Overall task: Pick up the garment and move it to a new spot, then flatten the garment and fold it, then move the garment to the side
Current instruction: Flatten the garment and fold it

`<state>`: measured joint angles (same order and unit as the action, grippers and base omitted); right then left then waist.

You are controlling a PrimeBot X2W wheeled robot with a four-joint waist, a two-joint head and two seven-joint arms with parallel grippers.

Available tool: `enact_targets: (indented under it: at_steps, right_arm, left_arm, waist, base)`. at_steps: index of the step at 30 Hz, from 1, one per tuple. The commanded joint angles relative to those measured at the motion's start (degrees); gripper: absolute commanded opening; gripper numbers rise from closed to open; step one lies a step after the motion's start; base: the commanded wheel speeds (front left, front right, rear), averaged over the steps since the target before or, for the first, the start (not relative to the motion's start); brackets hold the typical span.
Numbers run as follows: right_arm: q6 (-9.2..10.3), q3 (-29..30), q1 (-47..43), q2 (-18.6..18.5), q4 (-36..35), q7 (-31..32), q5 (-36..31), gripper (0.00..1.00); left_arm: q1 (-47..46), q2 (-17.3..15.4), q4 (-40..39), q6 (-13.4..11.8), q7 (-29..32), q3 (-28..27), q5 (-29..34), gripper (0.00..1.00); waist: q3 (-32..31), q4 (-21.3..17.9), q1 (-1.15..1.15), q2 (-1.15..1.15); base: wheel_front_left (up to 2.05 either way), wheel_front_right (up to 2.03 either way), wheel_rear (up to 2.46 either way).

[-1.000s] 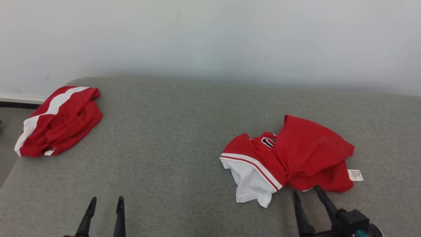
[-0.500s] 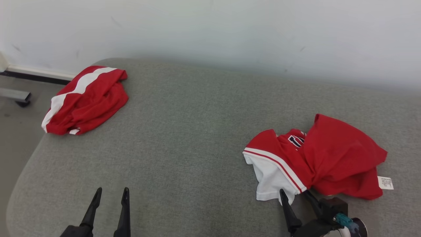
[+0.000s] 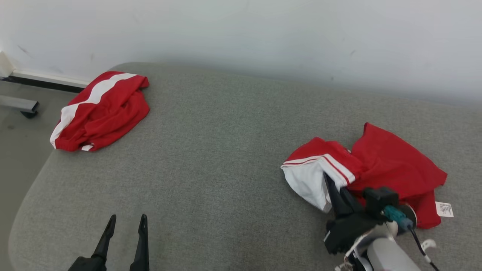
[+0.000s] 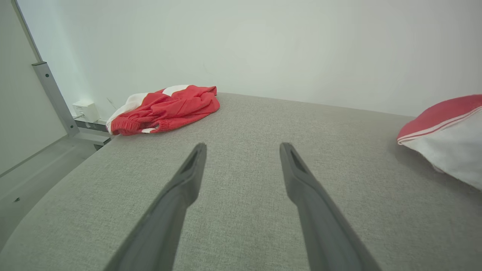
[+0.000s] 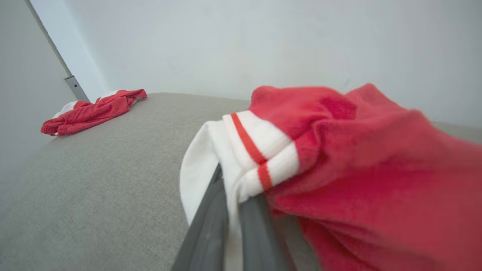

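The garment (image 3: 395,165) is a crumpled red shirt with a white sleeve and a red-striped white cuff. It lies at the right of the grey padded surface (image 3: 211,150). My right gripper (image 3: 333,186) is shut on the white sleeve edge by the cuff, and the cloth there is raised and bunched. In the right wrist view both fingers (image 5: 211,226) pinch the white cloth of the garment (image 5: 357,158). My left gripper (image 3: 127,218) stands open and empty at the lower left, above bare surface (image 4: 243,146). The garment's sleeve (image 4: 448,139) shows at that view's right edge.
A second red garment with a white stripe (image 3: 101,109) lies at the far left corner, near the surface's edge. It also appears as a red bundle (image 4: 169,107) and a red heap (image 5: 94,111). Floor (image 3: 19,143) lies beyond the left edge. A white wall runs behind.
My right gripper moved forward onto the white sleeve and shut on it, lifting and bunching that edge. The head camera shifted. The left gripper stayed open.
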<state>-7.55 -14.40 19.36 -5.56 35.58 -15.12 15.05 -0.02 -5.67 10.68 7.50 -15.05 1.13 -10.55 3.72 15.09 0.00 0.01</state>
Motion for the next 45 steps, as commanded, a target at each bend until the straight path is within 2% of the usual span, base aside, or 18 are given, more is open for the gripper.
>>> enact_targets:
  at_steps: [1, 9, 18, 25, 27, 30, 40, 45]
  right_arm:
    - [0.12, -1.8, 2.16, -0.95, -1.88, -0.06, 0.36, 0.0]
    - [0.12, -8.71, 10.51, -1.87, -4.52, -0.06, 2.22, 0.0]
    - [0.12, -17.18, 26.38, 1.14, -2.74, -0.06, 6.38, 0.0]
    - [0.12, -18.96, 37.81, 2.29, -3.0, -0.05, 8.3, 0.0]
    - [0.12, -18.3, 38.75, 1.96, -3.61, -0.05, 8.21, 0.0]
    - [0.12, -17.44, 36.93, 1.59, -4.23, -0.05, 9.92, 0.0]
    - [0.13, -22.91, 21.86, -4.27, -4.27, -0.05, 16.54, 0.0]
    - [0.13, -19.22, 13.13, -7.82, -5.23, -0.05, 19.03, 0.0]
  left_arm:
    - [0.03, 0.04, 0.29, -0.06, -0.19, 0.47, 0.13, 1.0]
    - [-0.85, -0.42, 0.92, -0.06, -0.19, 1.57, 0.06, 1.0]
    - [-0.58, -0.75, 1.51, -0.06, -0.19, 2.07, -0.74, 1.0]
    - [-0.48, -0.44, 1.58, -0.06, -0.19, 2.06, -0.5, 1.0]
    - [-0.27, -0.39, 1.44, -0.06, -0.19, 1.76, -0.45, 1.0]
    - [0.29, -0.23, 1.15, -0.06, -0.19, 0.94, -0.27, 1.0]
    - [1.11, 0.57, 1.08, -0.06, -0.19, 0.54, -0.04, 1.0]
    - [0.34, 0.77, 1.16, -0.06, -0.19, 1.33, -0.1, 1.0]
  waist:
    - [-0.91, -0.89, 0.0, -0.01]
    - [-2.48, -1.1, 0.0, -0.01]
    - [-2.65, 0.01, 0.0, -0.01]
    - [-2.68, 1.07, 0.0, -0.01]
    - [-2.75, 0.93, 0.0, -0.01]
    - [-2.73, 0.04, 0.0, -0.01]
    - [-2.54, -4.51, 0.0, -0.01]
    - [-2.25, -5.86, 0.0, -0.01]
  base:
    - [0.0, 0.0, 0.0]
    - [0.0, 0.0, 0.0]
    - [0.0, 0.0, 0.0]
    - [0.0, 0.0, 0.0]
    - [0.0, 0.0, 0.0]
    - [0.0, 0.0, 0.0]
    - [0.0, 0.0, 0.0]
    - [0.0, 0.0, 0.0]
